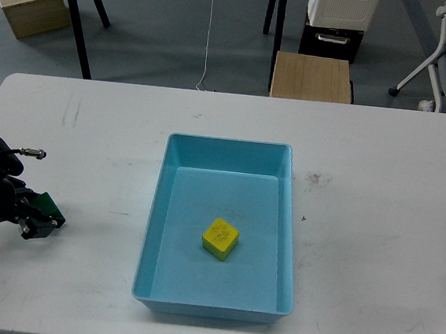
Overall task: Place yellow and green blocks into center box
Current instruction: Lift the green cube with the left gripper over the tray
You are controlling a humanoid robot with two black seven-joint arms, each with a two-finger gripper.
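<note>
Since the yellow block already lies inside the blue box in the middle of the worktop, only the green block is left to bring over. It sits near the left edge of the worktop, well apart from the box. The left end effector is down around it and looks clenched on it, though the dark fingers are hard to see. The right end effector is not in the picture.

To do this step well, I think the arm should lift the green block straight up first, high enough to clear the box wall. Then it should carry it to the right, over the bare floor of the box beside the yellow block, and let go low and softly so it does not bounce out.
</note>
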